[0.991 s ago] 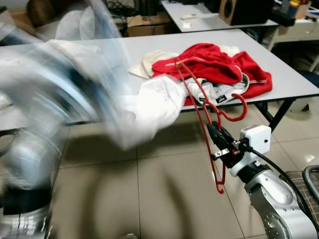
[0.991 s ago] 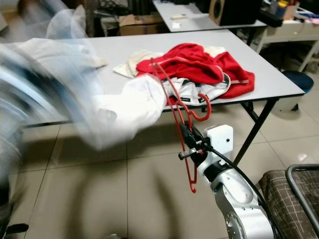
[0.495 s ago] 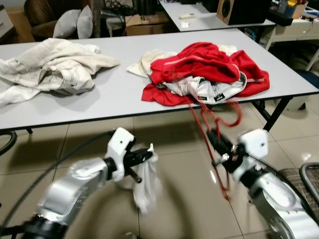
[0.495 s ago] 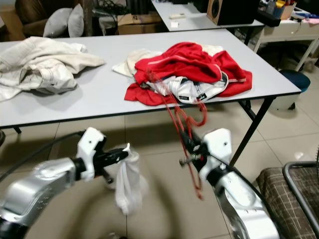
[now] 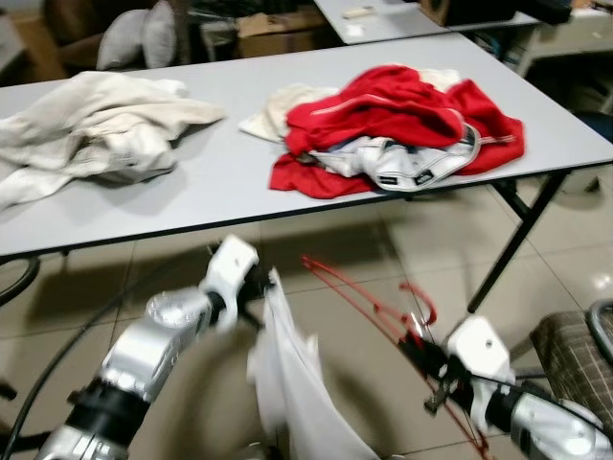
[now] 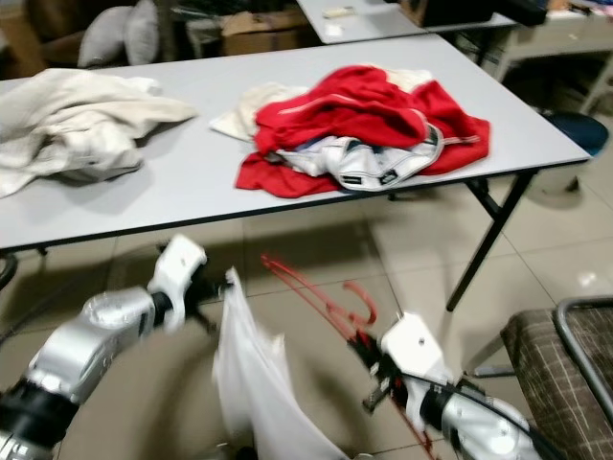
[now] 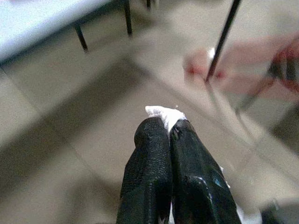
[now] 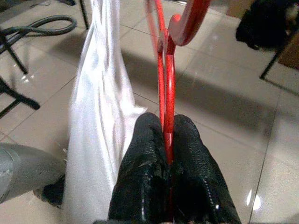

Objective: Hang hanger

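The right gripper (image 8: 167,140), its two black fingers pressed together on the red hanger (image 8: 164,70), holds it low over the tiled floor (image 5: 364,278) in front of the grey table (image 5: 220,182). From the head cameras we see the hanger slanting up and toward the robot's left from the gripper, its hook curled just above the white wrist housing; the frame is blurred there, so we cannot make out its far end cleanly. The left gripper (image 7: 169,128) is likewise clamped shut, pinching a bunched corner of a white garment (image 5: 287,383), a tuft of which pokes out past the fingertips. That garment hangs down from the left gripper in a long loose fold between the two silver arms, and in the right wrist camera we see it draped just beside the hanger; whether the two touch we cannot tell. Both arms are held below the table's edge, apart from it. On the tabletop lies a heap of red clothing (image 5: 402,115) with a white and grey piece tucked at its front, and, well apart toward the robot's left, a crumpled cream garment (image 5: 96,129). A chequered cushion (image 6: 556,355) on a metal-framed seat sits at the robot's right.
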{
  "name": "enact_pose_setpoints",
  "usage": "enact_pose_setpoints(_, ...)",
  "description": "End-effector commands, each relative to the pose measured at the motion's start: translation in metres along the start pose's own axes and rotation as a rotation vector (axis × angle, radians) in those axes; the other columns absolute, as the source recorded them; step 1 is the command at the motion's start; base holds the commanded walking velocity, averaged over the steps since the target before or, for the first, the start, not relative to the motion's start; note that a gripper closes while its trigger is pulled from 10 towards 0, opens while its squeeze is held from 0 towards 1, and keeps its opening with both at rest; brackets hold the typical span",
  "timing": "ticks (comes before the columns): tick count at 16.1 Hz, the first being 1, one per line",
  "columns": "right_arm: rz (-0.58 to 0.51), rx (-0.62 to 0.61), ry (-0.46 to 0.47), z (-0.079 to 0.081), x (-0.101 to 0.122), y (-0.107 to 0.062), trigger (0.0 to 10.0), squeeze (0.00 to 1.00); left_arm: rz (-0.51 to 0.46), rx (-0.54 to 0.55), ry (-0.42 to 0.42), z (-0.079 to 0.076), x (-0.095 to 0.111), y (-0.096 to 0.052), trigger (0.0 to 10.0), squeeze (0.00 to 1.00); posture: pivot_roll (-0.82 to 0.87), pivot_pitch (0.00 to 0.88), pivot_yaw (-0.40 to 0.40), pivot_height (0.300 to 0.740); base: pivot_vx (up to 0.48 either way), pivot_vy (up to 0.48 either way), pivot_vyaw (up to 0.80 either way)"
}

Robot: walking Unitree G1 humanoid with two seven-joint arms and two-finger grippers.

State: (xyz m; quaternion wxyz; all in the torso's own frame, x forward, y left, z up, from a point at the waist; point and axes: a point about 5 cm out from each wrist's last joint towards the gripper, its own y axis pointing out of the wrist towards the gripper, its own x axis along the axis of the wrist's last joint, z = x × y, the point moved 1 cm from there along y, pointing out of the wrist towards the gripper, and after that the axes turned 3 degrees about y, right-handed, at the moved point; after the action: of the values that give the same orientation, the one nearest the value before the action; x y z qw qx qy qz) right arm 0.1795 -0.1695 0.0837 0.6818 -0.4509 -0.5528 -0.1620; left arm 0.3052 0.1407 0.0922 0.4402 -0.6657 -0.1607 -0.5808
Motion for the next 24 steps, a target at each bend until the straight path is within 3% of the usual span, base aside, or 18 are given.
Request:
enact_pose_setpoints(1, 0.012, -0.024, -0.005, 0.001, -0.005, 0.006, 10.0, 0.0, -0.075, 0.018, -0.009, 0.001, 0.01, -0.001, 0.0, 0.0, -0.08, 0.109, 0.126, 0.74, 0.0, 0.0, 0.0)
enact_pose_setpoints(2, 0.012, -0.024, -0.005, 0.001, -0.005, 0.006, 10.0, 0.0, -0.075, 0.018, -0.009, 0.001, 0.01, -0.001, 0.0, 0.0, -0.08, 0.109, 0.126, 0.74, 0.0, 0.0, 0.0)
enact_pose_setpoints(3, 0.0, -0.089, 0.01, 0.001, -0.007, 0.011, 10.0, 0.0, -0.111, 0.034, -0.04, -0.006, 0.011, 0.001, 10.0, 0.0, -0.09, 0.112, 0.14, 0.74, 0.0, 0.0, 0.0)
enact_pose_setpoints(5, -0.012, -0.148, 0.041, -0.001, -0.007, 0.013, 10.0, 0.0, -0.121, 0.046, -0.032, -0.01, 0.01, 0.004, 10.0, 0.0, -0.09, 0.112, 0.143, 0.74, 0.0, 0.0, 0.0)
enact_pose_setpoints(8, -0.044, -0.256, 0.16, -0.004, -0.011, 0.015, 10.0, 0.0, -0.182, 0.067, -0.061, -0.019, 0.006, 0.002, 10.0, 0.0, -0.09, 0.109, 0.154, 0.74, 0.0, 0.32, -0.72)
enact_pose_setpoints(9, -0.053, -0.253, 0.158, -0.003, -0.01, 0.016, 10.0, 0.0, -0.186, 0.081, -0.061, -0.02, 0.006, 0.002, 10.0, 0.0, -0.09, 0.105, 0.155, 0.74, 0.0, 0.48, -0.8)
enact_pose_setpoints(11, -0.065, -0.239, 0.128, -0.003, -0.008, 0.017, 10.0, 0.0, -0.183, 0.134, 0.039, -0.02, 0.009, 0.004, 10.0, 0.0, -0.09, 0.103, 0.153, 0.74, 0.0, -0.114, -0.8)
enact_pose_setpoints(15, -0.083, -0.137, 0.041, -0.008, 0.0, 0.007, 10.0, 0.0, -0.175, 0.184, 0.025, -0.007, 0.015, 0.008, 10.0, 0.0, -0.09, 0.098, 0.152, 0.74, 0.0, -0.12, 0.0)
enact_pose_setpoints(16, -0.088, -0.09, 0.013, -0.012, 0.003, 0.0, 10.0, 0.0, -0.165, 0.189, 0.058, 0.001, 0.017, 0.007, 5.8, 0.0, -0.09, 0.093, 0.153, 0.74, 0.0, 0.0, 0.0)
enact_pose_setpoints(17, -0.087, -0.014, -0.012, -0.014, 0.007, -0.007, 10.0, 0.0, -0.148, 0.174, 0.083, 0.007, 0.021, 0.008, 0.0, 0.0, -0.09, 0.091, 0.151, 0.74, 0.0, 0.0, 0.0)
enact_pose_setpoints(20, -0.067, 0.096, -0.058, -0.018, 0.011, -0.015, 10.0, 0.0, -0.127, 0.154, 0.132, 0.011, 0.032, 0.011, 0.0, 0.0, -0.1, 0.085, 0.139, 0.74, 0.0, 0.0, 0.0)
enact_pose_setpoints(24, -0.04, 0.214, -0.112, -0.034, 0.019, -0.015, 10.0, 0.0, -0.139, -0.029, 0.33, -0.006, 0.055, 0.015, 0.0, 0.0, -0.1, 0.081, 0.116, 0.74, 0.0, 0.0, 0.0)
